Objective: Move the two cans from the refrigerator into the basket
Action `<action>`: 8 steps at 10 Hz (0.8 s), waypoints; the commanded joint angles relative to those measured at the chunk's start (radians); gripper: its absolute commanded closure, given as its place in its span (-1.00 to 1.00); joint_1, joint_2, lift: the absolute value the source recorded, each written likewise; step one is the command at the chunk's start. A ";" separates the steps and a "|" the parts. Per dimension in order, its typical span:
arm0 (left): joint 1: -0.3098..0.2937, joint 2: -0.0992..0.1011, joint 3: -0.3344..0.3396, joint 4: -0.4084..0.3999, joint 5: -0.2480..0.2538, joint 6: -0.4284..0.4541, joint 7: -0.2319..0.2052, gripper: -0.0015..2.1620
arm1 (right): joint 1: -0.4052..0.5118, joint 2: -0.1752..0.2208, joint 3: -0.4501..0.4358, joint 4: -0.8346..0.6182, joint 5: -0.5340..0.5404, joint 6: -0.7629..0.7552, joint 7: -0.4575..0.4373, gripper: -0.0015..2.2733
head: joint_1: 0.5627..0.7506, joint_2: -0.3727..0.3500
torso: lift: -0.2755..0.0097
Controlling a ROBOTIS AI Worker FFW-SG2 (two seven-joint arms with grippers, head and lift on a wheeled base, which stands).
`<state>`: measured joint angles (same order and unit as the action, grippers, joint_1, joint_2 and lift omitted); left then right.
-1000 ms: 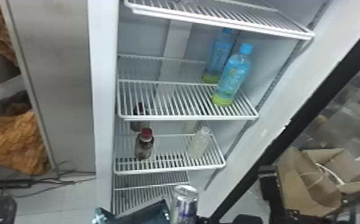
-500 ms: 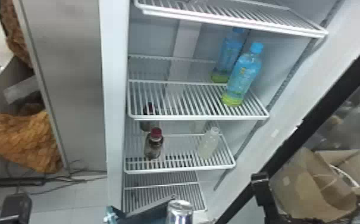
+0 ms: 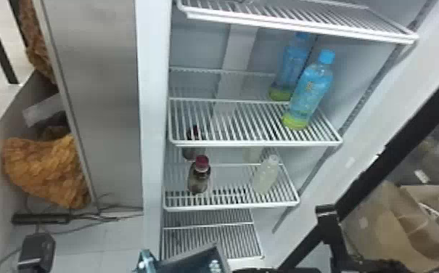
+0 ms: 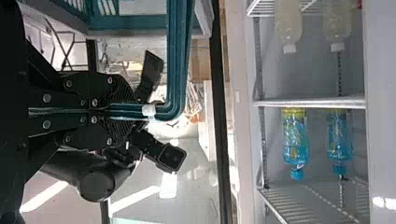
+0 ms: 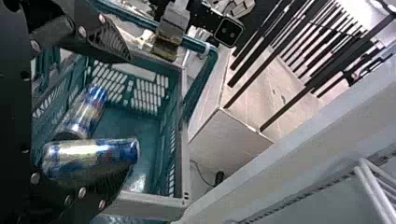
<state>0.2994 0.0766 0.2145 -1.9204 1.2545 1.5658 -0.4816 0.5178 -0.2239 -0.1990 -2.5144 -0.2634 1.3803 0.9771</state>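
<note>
The right gripper [image 3: 276,270] shows dark at the head view's bottom edge, beside the basket [image 3: 189,263]. In the right wrist view the right gripper [image 5: 130,114] is open over the basket [image 5: 181,163]. One can [image 5: 81,114] lies inside against the wall; a second can [image 5: 88,156] is between the spread fingers, alongside one of them. Whether it touches the basket I cannot tell. In the left wrist view my left gripper [image 4: 126,110] is shut on the teal handle [image 4: 176,60] near its white clip.
Inside the refrigerator, blue-capped bottles [image 3: 312,90] stand on a middle shelf [image 3: 229,142], with red-capped [image 3: 199,178] and pale bottles [image 3: 265,176] one level below. The open door's black frame [image 3: 403,141] slants along the right. A pale box [image 5: 229,135] stands beyond the basket.
The can at the bottom of the head view has sunk past its lower edge, but the right gripper has stayed at about the same height. The refrigerator has shifted slightly rightward in that view.
</note>
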 commanded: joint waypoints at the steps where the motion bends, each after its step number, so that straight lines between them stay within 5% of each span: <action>1: 0.002 0.000 -0.001 0.000 0.002 0.005 0.000 0.11 | 0.000 0.003 -0.018 0.005 -0.014 -0.023 0.000 -0.90 | 0.41 -0.65 | 0.69; 8: 0.007 -0.001 0.005 0.000 0.002 0.005 0.000 0.11 | 0.098 0.031 -0.126 0.022 -0.101 -0.455 -0.104 -0.90 | 0.41 -0.81 | 0.69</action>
<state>0.3058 0.0752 0.2187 -1.9205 1.2565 1.5658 -0.4817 0.6051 -0.1954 -0.3220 -2.4940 -0.3466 0.9751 0.8751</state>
